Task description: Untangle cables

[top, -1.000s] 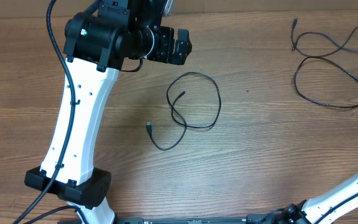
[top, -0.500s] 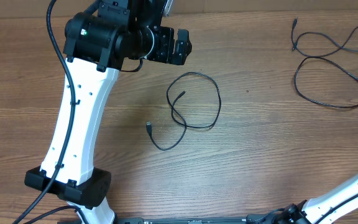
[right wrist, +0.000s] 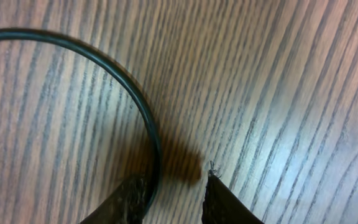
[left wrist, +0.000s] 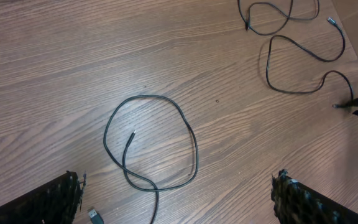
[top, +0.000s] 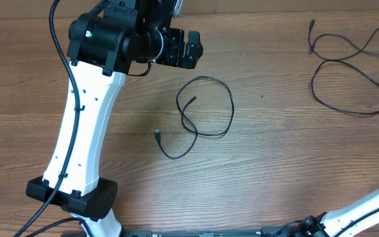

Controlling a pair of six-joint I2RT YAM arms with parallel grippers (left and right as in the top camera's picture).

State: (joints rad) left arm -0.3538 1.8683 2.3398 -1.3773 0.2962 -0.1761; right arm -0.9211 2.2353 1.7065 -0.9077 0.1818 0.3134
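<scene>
**A:** How far along are we?

**B:** Part way, I judge. 1 cable, the middle cable (top: 233,108), lies alone at the centre of the table (top: 275,171), well apart from the others. It crosses itself in a loose loop, so it needs straightening. The upper cable (top: 347,43) and the lower cable (top: 347,112) lie near each other at the far right. Both run off the edge of the overhead view, so I cannot tell whether they cross.

**A:** And your grippers?

**B:** My left gripper (left wrist: 179,202) hangs spread wide above the middle cable, grasping nothing. My right gripper (right wrist: 176,186) is down at the table. Its fingers (right wrist: 132,199) stand narrow, with a cable against the inner side of 1 of them and bare wood showing in the gap. I see no pinch yet.

**A:** Which cable is that?

**B:** The right wrist view alone cannot say, because it shows only a curve of cord on wood grain. The overhead view misses that gripper entirely and shows only the right arm (top: 374,197). The left wrist view helps: there's a dark shape at its right edge, touching the plug end of the lower cable. I take that shape for my right gripper. That view also shows 1 end of the middle cable lying inside its own loop.
</scene>
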